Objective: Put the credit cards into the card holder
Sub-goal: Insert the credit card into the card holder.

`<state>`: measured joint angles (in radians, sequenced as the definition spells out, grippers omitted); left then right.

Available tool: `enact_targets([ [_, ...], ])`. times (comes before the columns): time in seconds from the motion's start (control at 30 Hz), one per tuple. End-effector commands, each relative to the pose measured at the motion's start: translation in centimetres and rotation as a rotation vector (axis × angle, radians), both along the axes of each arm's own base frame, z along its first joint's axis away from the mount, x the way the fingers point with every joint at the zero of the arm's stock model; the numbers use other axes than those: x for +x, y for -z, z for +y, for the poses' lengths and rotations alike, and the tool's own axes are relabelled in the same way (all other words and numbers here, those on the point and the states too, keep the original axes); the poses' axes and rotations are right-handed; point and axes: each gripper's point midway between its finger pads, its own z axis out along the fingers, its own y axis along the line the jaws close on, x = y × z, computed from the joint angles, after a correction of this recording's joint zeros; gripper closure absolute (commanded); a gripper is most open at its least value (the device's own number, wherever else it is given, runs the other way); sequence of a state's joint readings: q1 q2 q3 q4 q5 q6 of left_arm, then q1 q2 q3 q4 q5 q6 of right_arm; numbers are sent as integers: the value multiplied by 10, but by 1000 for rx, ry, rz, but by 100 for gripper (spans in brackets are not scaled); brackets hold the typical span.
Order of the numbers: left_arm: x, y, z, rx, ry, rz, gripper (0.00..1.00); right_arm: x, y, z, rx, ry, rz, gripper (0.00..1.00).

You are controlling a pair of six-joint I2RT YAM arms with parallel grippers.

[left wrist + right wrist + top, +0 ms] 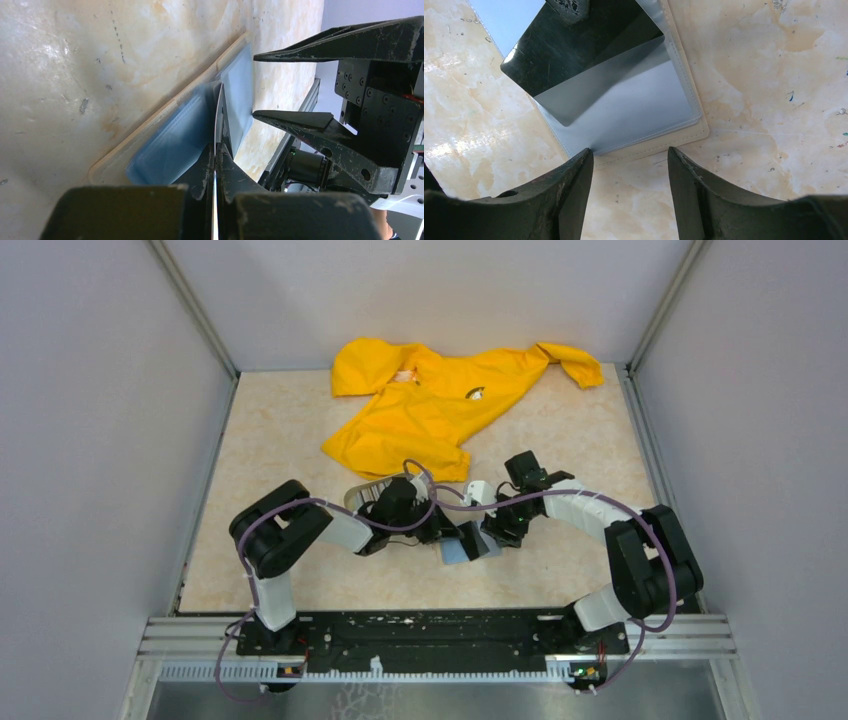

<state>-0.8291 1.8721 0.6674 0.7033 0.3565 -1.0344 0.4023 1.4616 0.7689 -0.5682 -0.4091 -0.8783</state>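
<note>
The card holder lies open on the table, with bluish clear pockets and a tan stitched rim. My left gripper is shut on a dark, glossy credit card, seen edge-on in the left wrist view as a thin line. The card's lower corner sits inside a clear pocket of the holder. My right gripper is open with nothing between its fingers. It hovers at the holder's near edge, with its left fingertip at the pocket's corner. A tan-rimmed basket shows behind the left arm.
A crumpled yellow raincoat lies at the back of the table. Grey walls close in the left, right and back sides. The two arms meet closely over the holder near the table's middle.
</note>
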Motion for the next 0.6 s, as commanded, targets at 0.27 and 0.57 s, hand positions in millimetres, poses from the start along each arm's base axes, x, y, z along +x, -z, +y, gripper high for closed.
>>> enact_targets([
  [0.27,-25,54,18,188,27,197,100,14,-7,12,18,-8,-57,44],
  [0.57,-17,58,4,199,76,196,100,11,-11,20,35,-32,-70,44],
])
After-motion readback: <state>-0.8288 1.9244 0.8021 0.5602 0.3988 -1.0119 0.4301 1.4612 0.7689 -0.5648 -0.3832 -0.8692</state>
